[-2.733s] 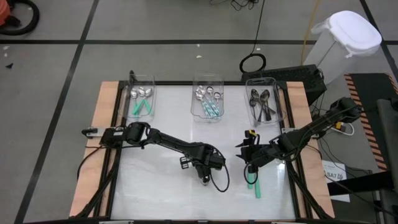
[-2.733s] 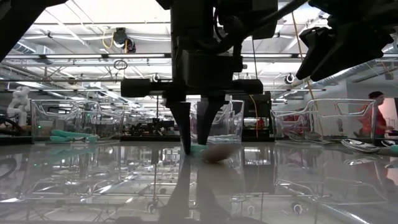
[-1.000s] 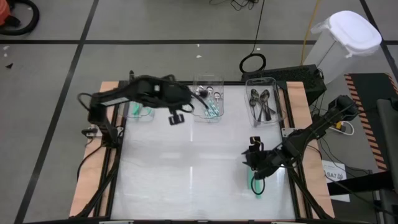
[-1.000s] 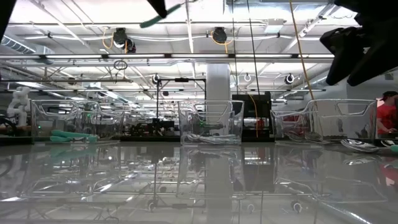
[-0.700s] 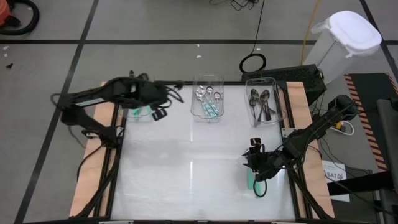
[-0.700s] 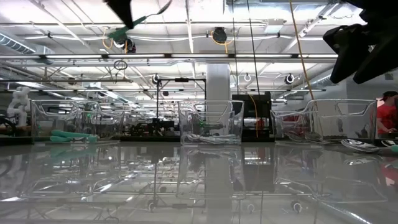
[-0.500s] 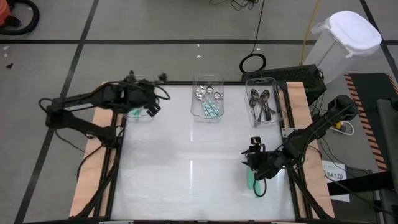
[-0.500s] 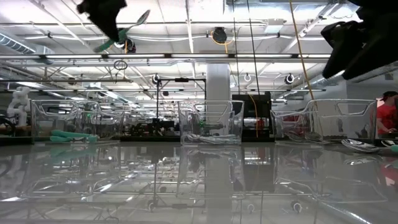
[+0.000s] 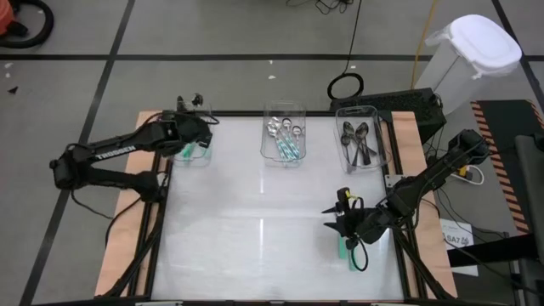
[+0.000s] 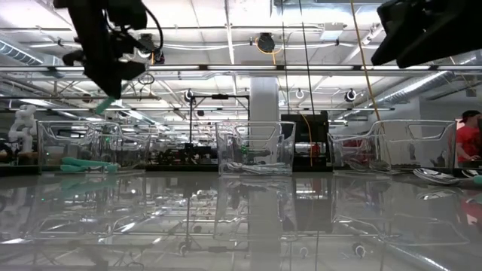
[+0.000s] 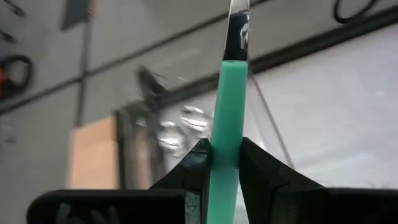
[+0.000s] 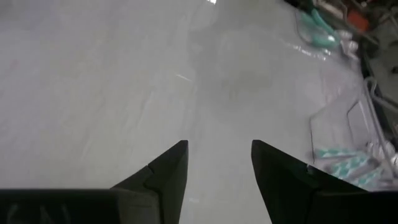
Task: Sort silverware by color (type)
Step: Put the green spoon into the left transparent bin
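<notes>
Left pincer (image 11: 225, 163) gripping teal-handled spoon (image 11: 227, 130), glossy white table (image 9: 255, 221)

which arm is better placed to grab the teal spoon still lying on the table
Right. Its gripper hovers open beside the teal spoon near the table's right edge, while the left gripper is far off over the left bin, shut on another spoon.

The left hand (image 10: 105, 90) hangs high above the left bin (image 10: 71, 143) (three clear bins stand in a row)
</notes>
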